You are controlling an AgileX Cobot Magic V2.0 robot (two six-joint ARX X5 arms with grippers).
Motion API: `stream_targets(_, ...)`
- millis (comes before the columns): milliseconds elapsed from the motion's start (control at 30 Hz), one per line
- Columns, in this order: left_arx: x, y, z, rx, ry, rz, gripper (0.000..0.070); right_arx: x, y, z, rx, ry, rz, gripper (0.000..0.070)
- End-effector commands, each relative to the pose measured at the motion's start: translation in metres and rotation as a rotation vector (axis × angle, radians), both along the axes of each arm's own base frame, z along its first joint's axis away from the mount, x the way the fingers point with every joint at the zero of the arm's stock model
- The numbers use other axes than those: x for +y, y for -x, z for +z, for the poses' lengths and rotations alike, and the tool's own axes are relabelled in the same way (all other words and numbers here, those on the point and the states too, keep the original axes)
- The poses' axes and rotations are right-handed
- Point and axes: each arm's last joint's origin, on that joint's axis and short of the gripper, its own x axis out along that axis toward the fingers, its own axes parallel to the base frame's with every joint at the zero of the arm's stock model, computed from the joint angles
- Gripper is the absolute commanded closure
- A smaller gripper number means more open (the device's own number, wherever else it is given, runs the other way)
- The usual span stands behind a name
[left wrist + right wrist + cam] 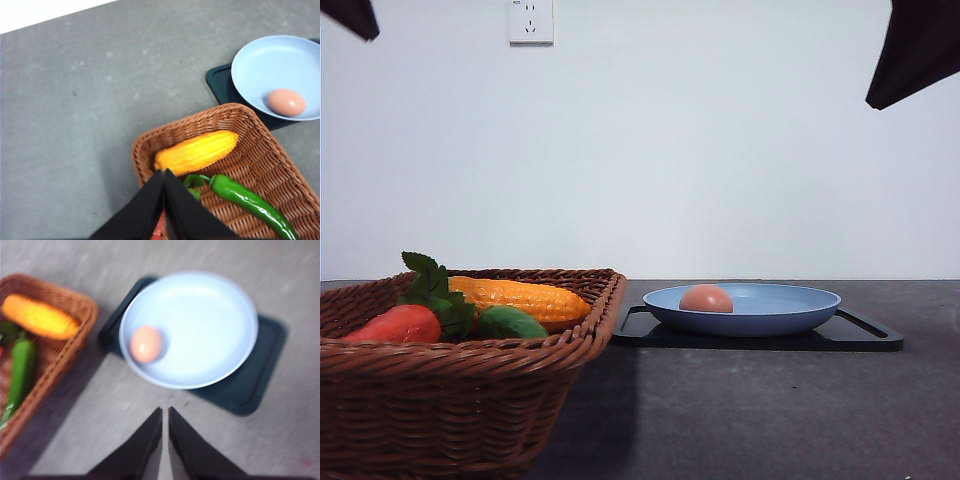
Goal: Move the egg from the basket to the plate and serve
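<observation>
Egg (pixel 706 298): smooth, pinkish-brown, in plate (pixel 790 312) near basket-side rim
Plate: round, shallow, blue, on black tray (pixel 865 338)
Basket (pixel 460 400): woven wicker; corn (pixel 525 298), carrot (pixel 398 324), green pepper (pixel 247 201) inside
Pepper: long in left wrist view, a lump from front
Left gripper (pixel 164 176): jaws closed, empty, over basket
Right gripper (pixel 165 412): jaws nearly together, empty; view blurred

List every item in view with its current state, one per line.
egg: lying in the plate, free
plate: on the black tray, holding the egg
basket: upright, holding corn, green pepper, carrot
left gripper: fingers shut, empty
right gripper: fingers nearly shut, empty
</observation>
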Motion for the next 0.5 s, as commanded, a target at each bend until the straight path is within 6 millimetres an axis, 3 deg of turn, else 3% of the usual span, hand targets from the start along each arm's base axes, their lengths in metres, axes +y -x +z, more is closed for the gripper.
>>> stream_targets(0,0.001,0.003,-0.009,-0.015,0.051,0.021,0.07,0.002,0.005,-0.008,-0.022,-0.032,-0.042,0.07)
stream_targets(267,0.015,0.028,-0.061,-0.067,0.213,0.076,0.07,0.005,0.028,-0.053,-0.149,-0.069,-0.084,0.07)
stream_targets(467,0.02,0.036,-0.073,-0.066,0.251,0.093,0.07,0.008,0.028,-0.072,-0.174,-0.084,-0.086,0.07)
